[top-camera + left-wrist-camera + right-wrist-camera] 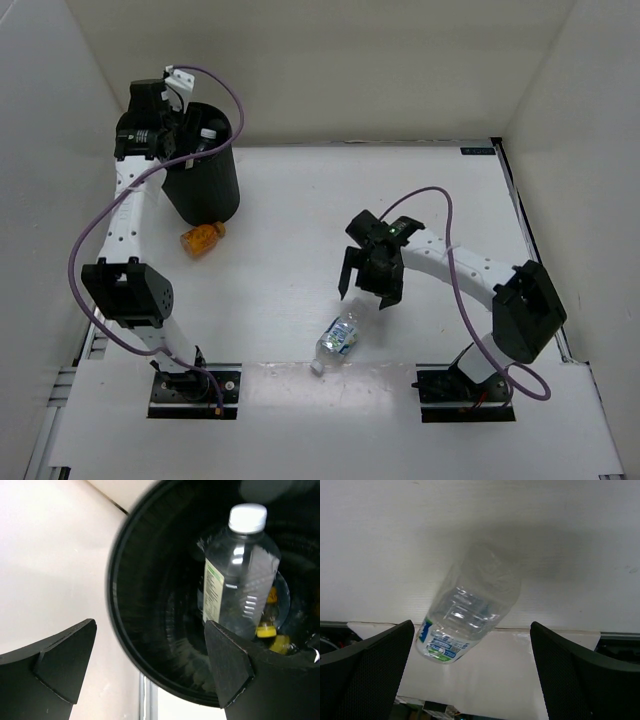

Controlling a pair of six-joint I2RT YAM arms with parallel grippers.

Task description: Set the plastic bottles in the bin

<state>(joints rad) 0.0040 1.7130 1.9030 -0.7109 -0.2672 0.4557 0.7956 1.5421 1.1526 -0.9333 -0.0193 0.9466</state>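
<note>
The black bin [207,185] stands at the far left. My left gripper [178,138] hangs open and empty over its left rim. In the left wrist view the gripper [150,667] looks into the bin [150,605], where a clear bottle [240,580] with a white cap and pale green label leans; small yellow-orange things [274,632] lie at the bottom. An orange-filled bottle [202,238] lies on the table against the bin's foot. A clear bottle [337,340] with a blue-green label lies near the front edge. My right gripper [368,288] is open just above and behind it; this bottle [470,610] lies beyond the open gripper [472,672].
White walls close in the table [300,200] on the left, back and right. A purple cable loops from each arm. The arm bases sit on a white strip [330,410] at the near edge, close to the clear bottle.
</note>
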